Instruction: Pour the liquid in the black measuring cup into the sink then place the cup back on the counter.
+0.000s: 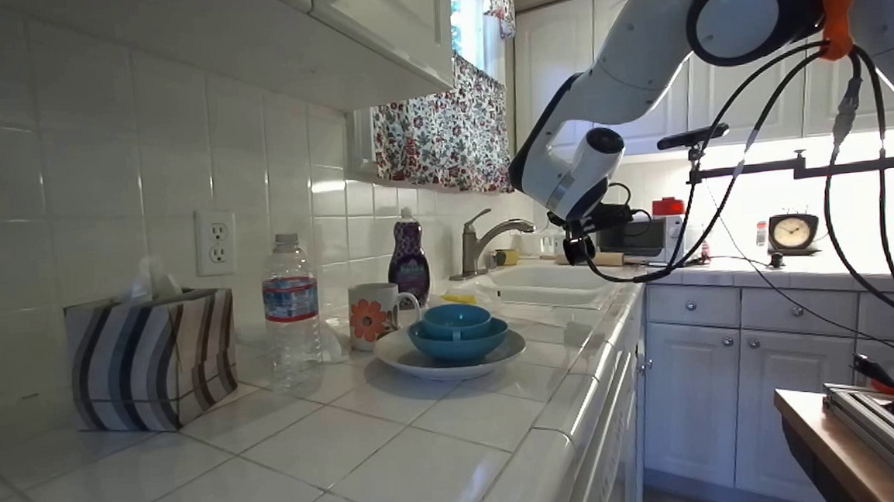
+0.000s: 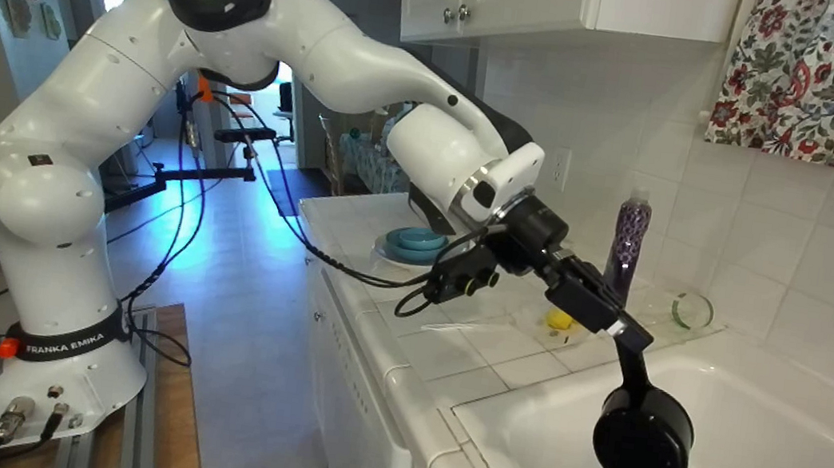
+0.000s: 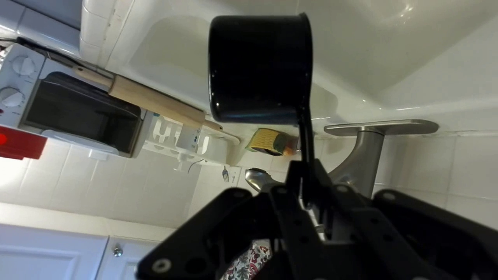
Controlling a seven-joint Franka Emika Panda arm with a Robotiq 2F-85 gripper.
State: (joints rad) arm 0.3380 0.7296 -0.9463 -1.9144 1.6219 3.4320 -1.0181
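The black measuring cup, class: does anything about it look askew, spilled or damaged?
Askew: the gripper holds the black measuring cup sideways, not upright, above the sink, though that probably suits pouring. I see no spill, stream or damage; its inside is unclear.

Tilted black cup [image 2: 643, 441] above sink [image 2: 783, 451]

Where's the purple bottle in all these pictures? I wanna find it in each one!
In an exterior view: the purple bottle is just left of the middle, behind the flower mug.
In an exterior view: the purple bottle is right of the middle, near the tiled wall.
Wrist view: not in it.
Shared landmark: the white sink.
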